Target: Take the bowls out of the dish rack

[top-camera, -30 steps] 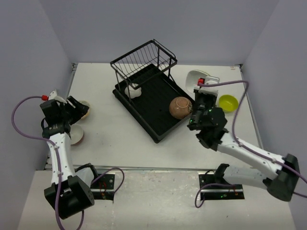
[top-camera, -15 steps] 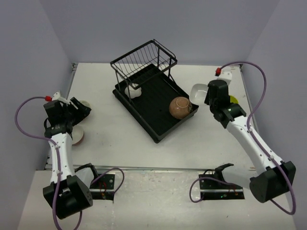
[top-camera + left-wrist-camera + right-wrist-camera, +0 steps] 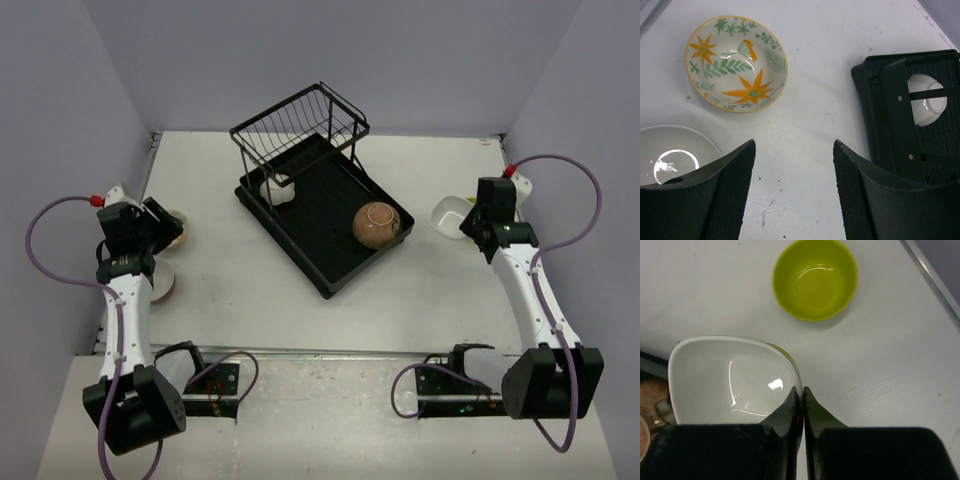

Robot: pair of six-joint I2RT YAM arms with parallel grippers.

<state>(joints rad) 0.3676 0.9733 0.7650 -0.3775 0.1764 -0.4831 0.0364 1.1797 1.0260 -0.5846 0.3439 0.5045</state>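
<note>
Two bowls sit in the dish rack point(image 3: 320, 245). A brown bowl point(image 3: 377, 223) lies on the black tray near its right edge. A small white bowl point(image 3: 278, 190) sits under the raised wire basket. The rack stands in the middle of the worktop point(image 3: 240, 290).

To the right of the rack I hold a white bowl point(image 3: 730, 380). My right fingers point(image 3: 786, 412) are pinching its rim, pressed tight with only the thin edge between them. This bowl is held clear of the worktop. Just past it a green bowl point(image 3: 815, 279) stands on the worktop, open side up.

On the left side, well apart from the rack, a flower bowl point(image 3: 736, 63) with orange flowers and green leaves sits on the worktop. A plain bowl point(image 3: 670, 155), white inside, sits near it. My left fingers point(image 3: 725, 190) are spread wide above the bare worktop between these two bowls and the rack. They are holding nothing.
</note>
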